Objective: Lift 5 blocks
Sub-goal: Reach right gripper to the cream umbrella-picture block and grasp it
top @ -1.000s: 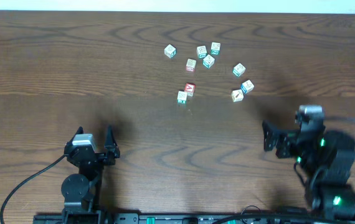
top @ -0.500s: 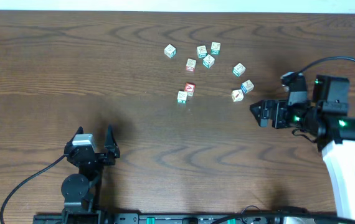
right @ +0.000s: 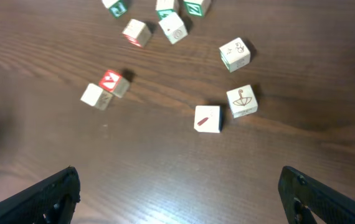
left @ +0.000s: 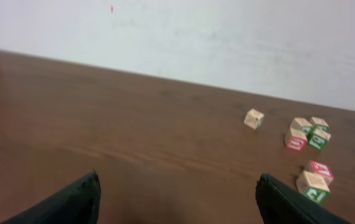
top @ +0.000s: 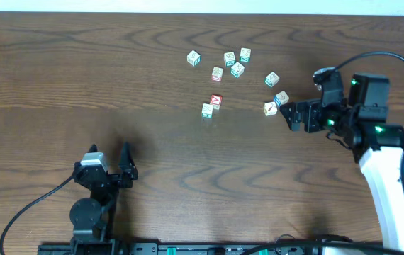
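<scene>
Overhead: the blocks (top: 237, 69) lie scattered on the surface (top: 60, 64), at far centre. The red-faced block (top: 215, 101) sits at the group's near edge, just beside a cream one. The left jaws stand open and empty, well apart from the blocks. The right jaws stand open, well above the table, short of the rightmost blocks.

Left wrist: open jaws; blocks lie ahead, to the right.

Right wrist: open jaws; two cream blocks lie ahead between them, and the red-faced block lies to the left.

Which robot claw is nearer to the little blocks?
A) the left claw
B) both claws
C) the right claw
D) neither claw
C: the right claw is open well above the table, nearer the blocks, while the left claw is far away from all of them.
</scene>
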